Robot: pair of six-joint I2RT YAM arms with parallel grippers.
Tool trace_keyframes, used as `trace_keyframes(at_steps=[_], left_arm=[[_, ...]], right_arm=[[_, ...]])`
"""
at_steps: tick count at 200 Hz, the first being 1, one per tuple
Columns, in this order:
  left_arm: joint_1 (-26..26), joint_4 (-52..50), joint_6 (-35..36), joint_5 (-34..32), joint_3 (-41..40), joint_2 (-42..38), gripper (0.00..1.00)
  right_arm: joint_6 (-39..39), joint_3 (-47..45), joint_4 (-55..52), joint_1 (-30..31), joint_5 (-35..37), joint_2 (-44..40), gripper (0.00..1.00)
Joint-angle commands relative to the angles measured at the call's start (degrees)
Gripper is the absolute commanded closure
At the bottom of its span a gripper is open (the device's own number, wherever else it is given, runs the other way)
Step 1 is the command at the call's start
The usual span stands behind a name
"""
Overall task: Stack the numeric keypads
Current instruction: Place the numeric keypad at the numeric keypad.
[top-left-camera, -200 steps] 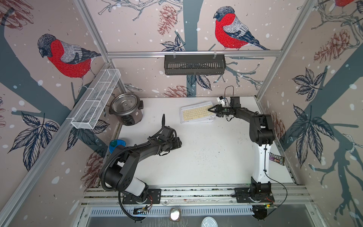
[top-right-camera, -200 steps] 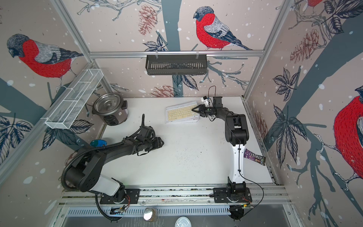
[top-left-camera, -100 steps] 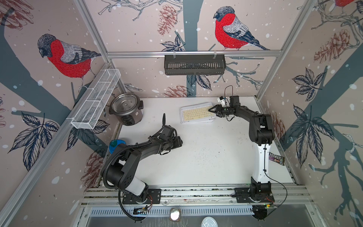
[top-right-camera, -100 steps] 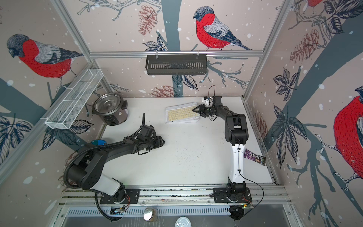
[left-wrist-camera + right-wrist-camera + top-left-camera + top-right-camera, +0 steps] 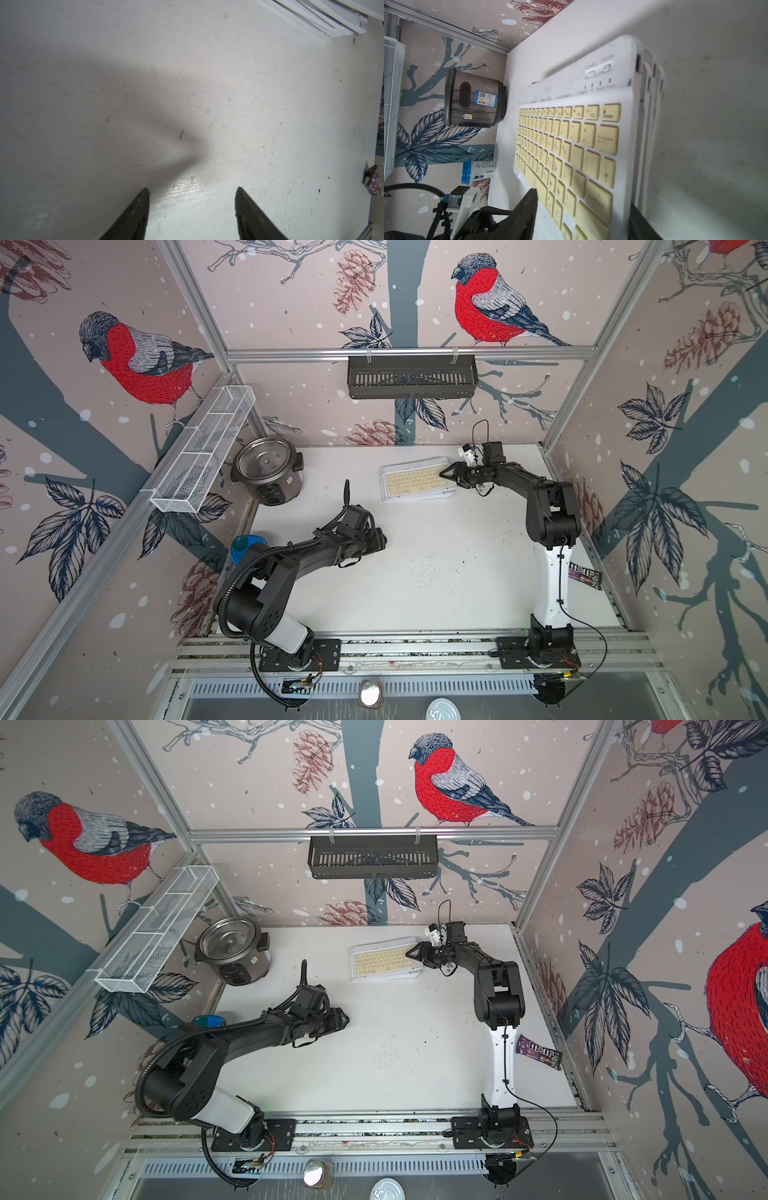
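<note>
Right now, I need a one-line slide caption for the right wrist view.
Right gripper straddles the end of the yellow-keyed keypad topping the stack, rice cooker on the table beyond.

Rice cooker (image 5: pixel 268 477), candy packet (image 5: pixel 539 1052).

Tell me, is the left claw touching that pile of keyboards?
Apart. In both top views bare table separates the left gripper from the keypad stack.

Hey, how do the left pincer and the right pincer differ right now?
The left pincer hovers over bare table, well apart from the keypad stack; the right pincer is at the stack's end. Nothing lies between the left pincer's fingers; the right pincer's fingers flank the yellow-keyed top keypad. Both have dark, pointed fingers.
</note>
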Motion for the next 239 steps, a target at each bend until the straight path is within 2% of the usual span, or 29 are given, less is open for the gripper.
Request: trace_keyframes(at_steps=[1,97,169,203,239], left_arm=[[0.17,-2.12,-0.04,-0.14,-0.51,0.14,0.34],[0.17,-1.04,-0.04,0.40,-1.67,-0.22,0.35],[0.23,-1.00,0.49,-0.10,-1.89,-1.62,0.34],[0.25,-1.67,1.08,-1.95,-1.71,-3.06,0.35],[0.17,-2.51,1.63,-6.35,-2.28,-8.48,0.35]], right_arm=[[-1.53,-0.05,-0.92,0.42,2.58,-1.06,0.40],[-2.61,0.50,-5.32,1.58,13.77,-3.64,0.38],[-2.15,0.92,-5.19,1.66,16.43,-5.82,0.36],[-2.42,-1.79,-4.12,2.14,20.35,-9.94,0.36],[-3.90,-9.61,-2.10,3.86,27.06,-18.56,0.36]])
